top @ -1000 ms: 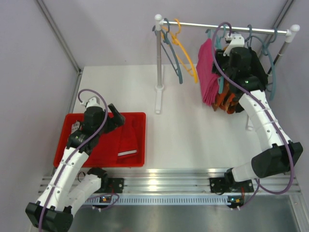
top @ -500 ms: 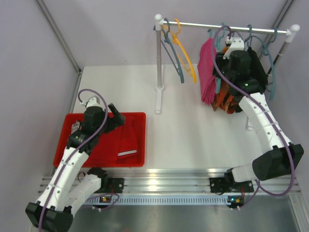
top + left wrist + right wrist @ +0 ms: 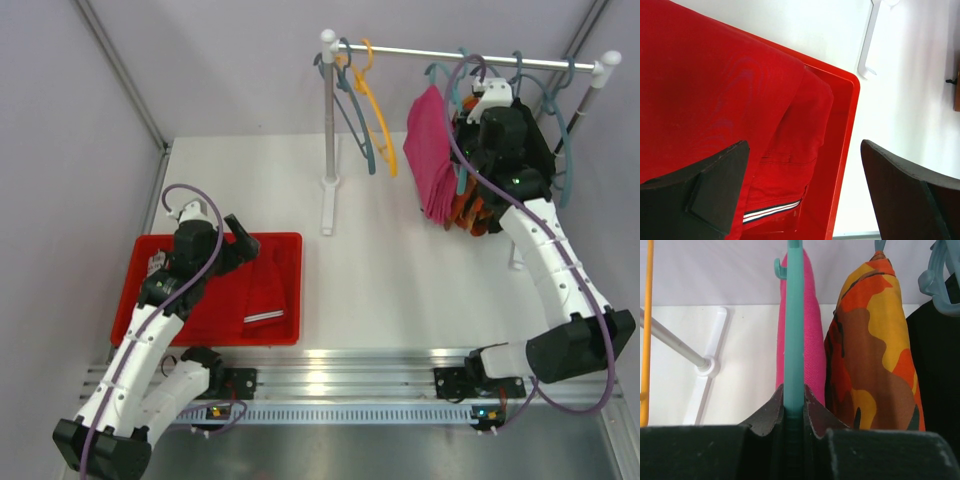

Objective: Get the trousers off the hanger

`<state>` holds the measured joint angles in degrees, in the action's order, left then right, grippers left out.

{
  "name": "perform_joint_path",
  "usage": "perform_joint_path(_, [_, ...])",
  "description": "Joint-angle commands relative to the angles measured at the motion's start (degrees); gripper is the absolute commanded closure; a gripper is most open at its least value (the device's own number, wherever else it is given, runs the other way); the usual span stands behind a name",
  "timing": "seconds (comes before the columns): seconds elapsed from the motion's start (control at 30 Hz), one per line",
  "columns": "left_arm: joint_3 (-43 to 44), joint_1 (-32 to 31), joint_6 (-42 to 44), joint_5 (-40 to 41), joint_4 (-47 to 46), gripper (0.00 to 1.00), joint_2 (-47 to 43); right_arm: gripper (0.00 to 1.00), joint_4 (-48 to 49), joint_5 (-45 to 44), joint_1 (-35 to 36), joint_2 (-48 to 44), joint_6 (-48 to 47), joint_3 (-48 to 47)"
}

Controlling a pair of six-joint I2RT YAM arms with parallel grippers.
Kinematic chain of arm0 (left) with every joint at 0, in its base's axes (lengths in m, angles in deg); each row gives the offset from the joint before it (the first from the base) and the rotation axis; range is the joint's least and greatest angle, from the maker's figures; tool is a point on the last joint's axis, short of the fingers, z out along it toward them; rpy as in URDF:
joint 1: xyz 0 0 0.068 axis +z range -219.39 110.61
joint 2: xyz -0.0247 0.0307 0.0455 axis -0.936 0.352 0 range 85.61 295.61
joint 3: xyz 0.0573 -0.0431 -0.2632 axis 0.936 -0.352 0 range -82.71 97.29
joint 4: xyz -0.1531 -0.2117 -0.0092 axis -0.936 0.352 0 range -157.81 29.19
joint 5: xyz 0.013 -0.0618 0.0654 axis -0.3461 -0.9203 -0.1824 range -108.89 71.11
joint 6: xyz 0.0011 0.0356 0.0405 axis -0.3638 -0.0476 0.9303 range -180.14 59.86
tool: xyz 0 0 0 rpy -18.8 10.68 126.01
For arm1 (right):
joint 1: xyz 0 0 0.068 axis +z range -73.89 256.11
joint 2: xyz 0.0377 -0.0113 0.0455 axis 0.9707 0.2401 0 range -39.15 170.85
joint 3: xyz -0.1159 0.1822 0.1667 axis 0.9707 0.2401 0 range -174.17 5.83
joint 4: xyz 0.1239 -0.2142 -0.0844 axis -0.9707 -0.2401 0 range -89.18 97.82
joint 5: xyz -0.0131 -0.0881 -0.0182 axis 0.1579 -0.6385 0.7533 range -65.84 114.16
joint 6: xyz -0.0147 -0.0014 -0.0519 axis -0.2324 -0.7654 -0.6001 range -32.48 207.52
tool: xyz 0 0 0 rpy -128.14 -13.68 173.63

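- Your right gripper (image 3: pixel 793 399) is pressed tight on the teal hanger (image 3: pixel 793 315) under the right half of the rail (image 3: pixel 430 52). The hanger's bar is pinched between both fingers.
- The pink trousers (image 3: pixel 812 330) are draped over that same hanger and hang just below the rail.
- Further toward the rail's right end, the orange camouflage trousers (image 3: pixel 870 340) hang just beside the pink pair. The black trousers (image 3: pixel 937 365) hang beyond them, nearest that end.
- Toward the rail's left end, an orange hanger (image 3: pixel 647 315) hangs apart from the clothes.
- Your left gripper (image 3: pixel 805 150) is spread wide, fingers well apart. It hovers over the red tray (image 3: pixel 847 130), well away from the rail, off its left end and toward the near edge of the tabletop (image 3: pixel 400 270).
- The red trousers (image 3: pixel 795 125) lie rumpled in that tray, far from the rail and directly below the spread fingers. A striped band shows at one end.
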<state>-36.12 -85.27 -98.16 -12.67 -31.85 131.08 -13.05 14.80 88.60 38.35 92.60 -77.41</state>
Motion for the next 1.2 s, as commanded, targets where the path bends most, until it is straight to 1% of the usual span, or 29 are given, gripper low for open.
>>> perform_joint_path(0.0, [0.08,0.23,0.40,-0.24,-3.18,0.02,-0.91,0.98,0.73,-0.65,-0.89,-2.08,-0.16,-1.40])
perform_joint_path(0.03, [0.17,0.23,0.40,-0.24,-3.18,0.02,-1.00,1.00,0.56,-0.83,-0.89,-2.08,-0.33,-1.66])
perform_joint_path(0.27, [1.84,0.23,1.63,-1.73,-3.18,0.02,-0.39,1.00,-0.76,-0.74,-0.89,-1.64,-1.04,-7.36])
perform_joint_path(0.6, [6.32,0.23,7.08,-3.93,-3.36,0.02,1.11,1.00,-2.16,0.57,-0.80,-2.87,-0.95,-17.74])
perform_joint_path(0.8, [7.64,0.15,10.59,-12.10,-7.31,0.03,0.93,1.00,-1.90,1.01,-0.80,-4.98,0.10,-18.53])
perform_joint_path(1.0, [9.83,0.23,12.62,-20.18,-10.04,0.04,0.84,1.00,-4.09,2.42,-0.71,-7.62,1.60,-19.15])
perform_joint_path(1.17, [12.30,-0.03,13.41,-26.60,-13.20,0.05,1.63,1.00,-6.73,3.92,-0.80,-11.65,3.18,-16.78])
